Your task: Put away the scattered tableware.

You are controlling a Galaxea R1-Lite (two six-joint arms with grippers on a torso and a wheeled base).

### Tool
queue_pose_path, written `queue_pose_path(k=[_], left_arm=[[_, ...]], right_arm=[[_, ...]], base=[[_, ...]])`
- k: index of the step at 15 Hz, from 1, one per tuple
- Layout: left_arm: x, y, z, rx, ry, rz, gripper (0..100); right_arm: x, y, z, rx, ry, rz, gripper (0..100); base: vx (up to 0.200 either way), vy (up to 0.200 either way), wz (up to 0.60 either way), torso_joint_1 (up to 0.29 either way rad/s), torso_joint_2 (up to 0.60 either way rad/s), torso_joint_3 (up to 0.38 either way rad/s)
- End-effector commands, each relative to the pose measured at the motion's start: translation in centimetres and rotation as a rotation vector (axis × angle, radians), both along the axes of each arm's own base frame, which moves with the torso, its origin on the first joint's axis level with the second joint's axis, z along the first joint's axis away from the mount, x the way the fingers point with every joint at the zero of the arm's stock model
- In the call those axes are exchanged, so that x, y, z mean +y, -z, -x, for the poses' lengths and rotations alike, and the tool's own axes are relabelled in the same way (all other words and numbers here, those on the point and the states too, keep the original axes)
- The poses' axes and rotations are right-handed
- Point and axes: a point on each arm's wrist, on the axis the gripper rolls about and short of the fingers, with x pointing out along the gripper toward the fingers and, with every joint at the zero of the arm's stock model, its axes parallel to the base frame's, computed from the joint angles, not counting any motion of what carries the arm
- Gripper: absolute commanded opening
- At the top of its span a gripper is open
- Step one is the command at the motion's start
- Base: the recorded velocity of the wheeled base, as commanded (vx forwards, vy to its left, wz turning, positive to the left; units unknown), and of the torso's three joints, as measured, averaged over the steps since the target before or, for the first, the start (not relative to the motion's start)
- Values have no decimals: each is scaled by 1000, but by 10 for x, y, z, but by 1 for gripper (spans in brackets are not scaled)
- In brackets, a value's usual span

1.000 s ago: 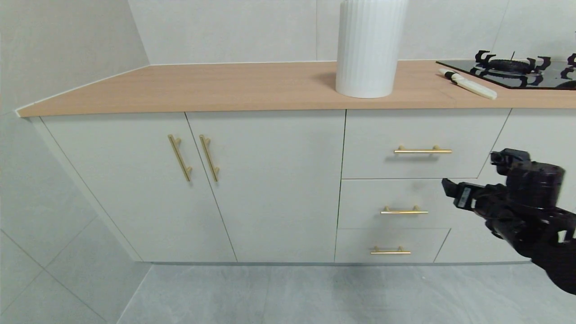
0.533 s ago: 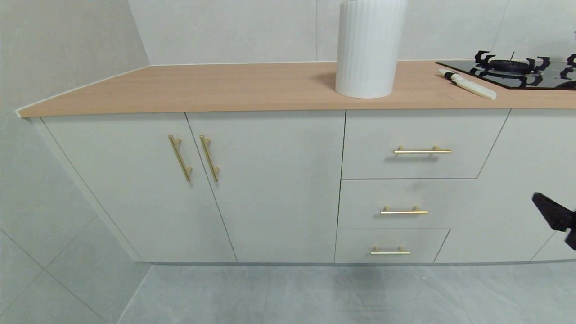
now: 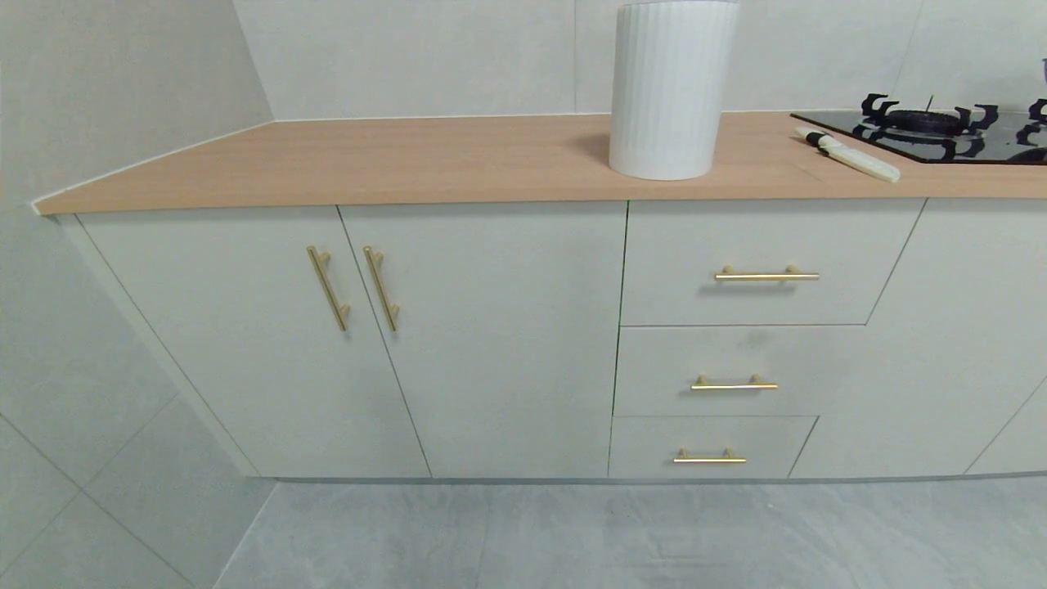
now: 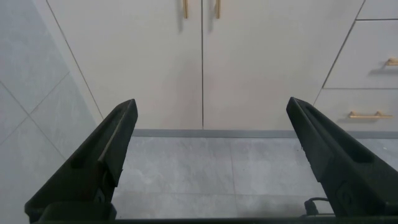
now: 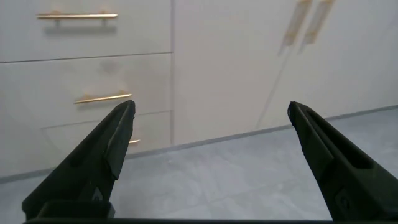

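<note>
Left fingers point(image 4: 93, 165): spread wide, nothing between them. In the gap between the two tips I see the pale grey double cabinet doors point(image 4: 202, 68) with their upright brass handles point(image 4: 185, 7), then the grey plinth strip point(image 4: 205, 132) and the grey tiled floor point(image 4: 217, 177). A brass drawer handle point(image 4: 370, 114) sits close by one fingertip.

Right fingers point(image 5: 93, 165): also spread wide and holding nothing. Ahead of them is the stack of pale grey drawers point(image 5: 87, 43). The middle drawer's brass bar handle point(image 5: 102, 98) lies just beyond one fingertip, not touching it. The floor fills the gap between the tips.

Task thing: a cream-white knife-shaped utensil with a dark band near one end point(image 3: 851, 155). It lies flat on the light wooden surface point(image 3: 409, 159), above the drawer stack that the right fingers face and well apart from both pairs of fingers. It rests just beside the front corner of the black glass gas hob point(image 3: 941, 135); I cannot tell whether they touch.

A tall white ribbed cylindrical container point(image 3: 667, 90) stands upright on the same surface. It is above the seam between the doors and the top drawer point(image 3: 752, 262), apart from the utensil.

All three drawers and both doors are shut.
</note>
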Motion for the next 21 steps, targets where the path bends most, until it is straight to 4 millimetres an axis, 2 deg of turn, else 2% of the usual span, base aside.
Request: queue_pose_path(k=[1,4,8,16,21], left_arm=[[0,0,0,1,-2,0,100],[0,0,0,0,0,0,100],[0,0,0,1,0,0,100],[0,0,0,1,-2,0,100],[0,0,0,0,0,0,100]], right_arm=[[3,16,30,-133,22,19,100],[5,29,22,-112,-67,-35,100],[9,74,-4,-77,-271,-108,100],[11,86,-5,30,-360,-131,100],[12,86,-5,38,-384,-104,100]], base=[[0,0,0,0,0,0],[0,0,0,0,0,0],[0,0,0,0,0,0],[0,0,0,0,0,0],[0,0,0,0,0,0]])
